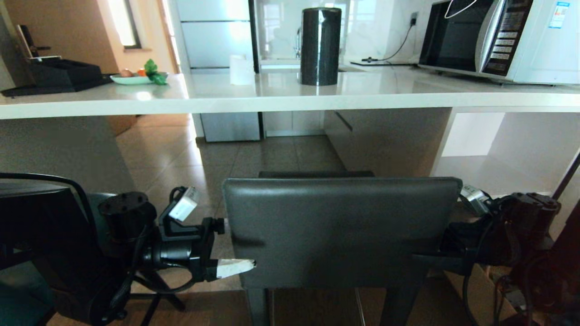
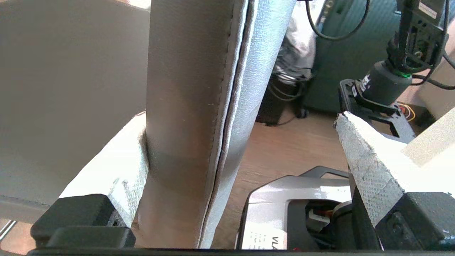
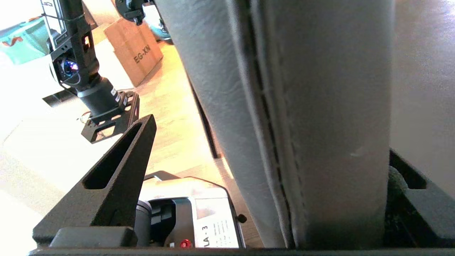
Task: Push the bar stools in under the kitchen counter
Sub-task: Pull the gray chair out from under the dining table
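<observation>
Seen from the right wrist, the right gripper (image 3: 256,177) straddles the side edge of the dark grey stool's backrest (image 3: 320,106), its black jaws spread wide. One finger (image 3: 117,177) stands clear of the stitched leather on the back side, with a gap between them; the other finger (image 3: 408,185) sits tight against the backrest's front face. Beyond, over a wood floor (image 3: 170,106), the left arm's base stands on its mounting bracket. A cardboard box (image 3: 138,49) printed "EG-X" stands farther off. The robot's grey base (image 3: 192,213) shows below.
</observation>
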Controlling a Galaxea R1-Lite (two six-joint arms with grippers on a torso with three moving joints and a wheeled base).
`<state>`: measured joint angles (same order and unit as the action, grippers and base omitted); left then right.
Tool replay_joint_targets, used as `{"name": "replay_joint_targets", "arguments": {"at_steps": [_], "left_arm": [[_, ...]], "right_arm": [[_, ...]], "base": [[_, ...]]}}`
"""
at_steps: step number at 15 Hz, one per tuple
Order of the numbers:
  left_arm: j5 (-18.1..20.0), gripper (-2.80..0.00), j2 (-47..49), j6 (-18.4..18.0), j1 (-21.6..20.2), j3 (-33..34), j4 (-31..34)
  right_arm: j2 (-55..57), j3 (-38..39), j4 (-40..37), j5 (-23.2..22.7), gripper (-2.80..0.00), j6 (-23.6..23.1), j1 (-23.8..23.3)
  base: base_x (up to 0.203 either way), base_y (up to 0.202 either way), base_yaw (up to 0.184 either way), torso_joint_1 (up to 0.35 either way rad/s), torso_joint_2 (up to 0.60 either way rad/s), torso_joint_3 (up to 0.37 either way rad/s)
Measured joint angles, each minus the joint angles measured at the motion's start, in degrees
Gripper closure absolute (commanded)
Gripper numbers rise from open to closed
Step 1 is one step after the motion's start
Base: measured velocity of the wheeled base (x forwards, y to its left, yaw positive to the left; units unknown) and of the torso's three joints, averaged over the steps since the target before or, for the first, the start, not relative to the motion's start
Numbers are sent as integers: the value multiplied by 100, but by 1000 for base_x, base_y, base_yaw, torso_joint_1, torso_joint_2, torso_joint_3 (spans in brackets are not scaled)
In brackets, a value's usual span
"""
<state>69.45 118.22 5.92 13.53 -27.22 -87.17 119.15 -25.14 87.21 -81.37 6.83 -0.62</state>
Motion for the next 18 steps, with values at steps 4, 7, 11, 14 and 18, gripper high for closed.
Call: {"name": "replay_joint_targets", "arguments": {"at_steps": [4,7,11,14,18], "left_arm": [[12,-280,-12,-44,-23,71,-2],[-7,-280,-21,-24,-15,-33,10],[-16,-280,-45,-33,-101,-45,-1],[-28,-280,-63,-45,-193,-22,2],[-43,-280,-36,-44,-117,-21,2]], "right_arm": [[44,-11,13,10,-280,-11,33],[56,-2,5,47,-280,-20,51],[8,-9,-22,45,-280,-16,18],[-40,9,-13,71,-280,-16,24],[-9,-165,-9,167,-280,11,33]], "base": [[-195,0,-3,2,4,3],[-171,0,-1,4,2,4],[-14,0,-2,-2,1,1],[0,0,0,0,0,0],[0,0,0,0,0,0]]}}
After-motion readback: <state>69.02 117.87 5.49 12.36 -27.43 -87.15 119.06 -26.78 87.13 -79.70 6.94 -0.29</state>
